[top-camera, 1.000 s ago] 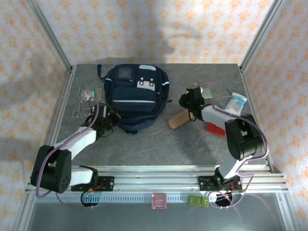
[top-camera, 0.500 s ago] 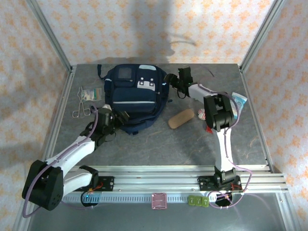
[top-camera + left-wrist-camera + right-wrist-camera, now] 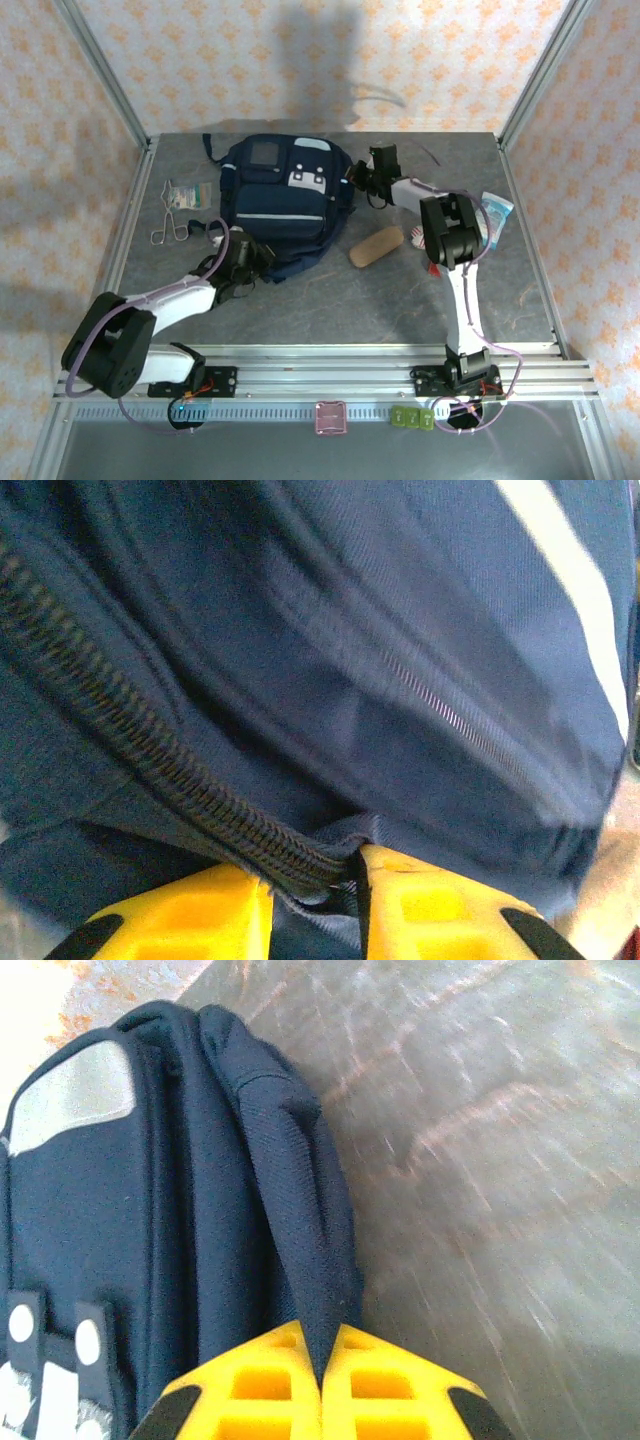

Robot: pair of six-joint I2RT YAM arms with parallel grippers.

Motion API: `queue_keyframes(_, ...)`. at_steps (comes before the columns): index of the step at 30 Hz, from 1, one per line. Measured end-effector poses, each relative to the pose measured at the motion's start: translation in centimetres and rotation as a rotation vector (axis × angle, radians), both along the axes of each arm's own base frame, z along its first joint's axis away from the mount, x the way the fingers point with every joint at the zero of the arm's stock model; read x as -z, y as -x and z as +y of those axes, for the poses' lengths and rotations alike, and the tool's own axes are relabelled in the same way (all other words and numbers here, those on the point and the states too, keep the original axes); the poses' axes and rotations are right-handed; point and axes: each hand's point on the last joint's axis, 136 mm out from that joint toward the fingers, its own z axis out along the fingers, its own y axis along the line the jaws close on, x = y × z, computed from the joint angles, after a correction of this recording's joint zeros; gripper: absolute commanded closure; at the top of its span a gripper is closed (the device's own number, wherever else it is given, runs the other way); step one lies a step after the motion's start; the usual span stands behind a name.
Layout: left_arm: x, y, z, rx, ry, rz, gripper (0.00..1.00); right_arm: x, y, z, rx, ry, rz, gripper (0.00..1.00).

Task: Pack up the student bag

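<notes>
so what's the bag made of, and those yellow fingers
Student bag: woven fabric, probably synthetic, matte navy; fine diagonal ribs show on the fold pinched in the right wrist view. Its zipper: dark coil teeth, likely plastic. Right fingers: hard plastic by the look, matte yellow, with rectangular pockets in the surface.

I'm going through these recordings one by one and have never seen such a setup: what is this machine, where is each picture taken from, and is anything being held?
These are two robot arms bolted at the near edge of a table. The wide picture looks down from above and behind them; the two close-ups come from a camera on each wrist. On the table lies a navy student bag, with a brown oval case to its right. The left claw pinches the bag's zipper seam at its near end; the right claw is shut on a fold of fabric at the bag's right edge.
</notes>
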Motion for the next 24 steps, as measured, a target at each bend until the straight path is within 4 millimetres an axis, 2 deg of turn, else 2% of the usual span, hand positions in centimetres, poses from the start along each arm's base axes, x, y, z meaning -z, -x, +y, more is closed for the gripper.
queue_keyframes(5,0.4,-2.8,2.9,-0.055,-0.057,0.011,0.74,-4.4,4.8,-2.5,0.066,-0.012,-0.013,1.0)
queue_keyframes(9,0.3,-6.2,4.8,-0.089,-0.114,0.007,0.74,-7.5,8.4,-3.6,0.097,-0.052,-0.038,1.0)
queue_keyframes(12,0.3,-9.3,5.4,-0.088,-0.151,0.004,0.74,-8.0,10.9,-4.1,0.119,-0.072,-0.035,1.0)
queue_keyframes(15,0.2,-12.7,5.7,-0.094,-0.185,-0.007,0.74,-7.5,13.4,-4.0,0.131,-0.075,-0.012,1.0)
queue_keyframes(19,0.1,-16.7,6.5,-0.111,-0.23,-0.013,0.74,-6.9,15.9,-2.1,0.108,-0.061,0.006,1.0)
queue_keyframes(24,-0.1,-20.7,7.6,-0.124,-0.266,-0.026,0.73,-6.7,17.2,0.7,0.054,-0.063,0.009,0.99)
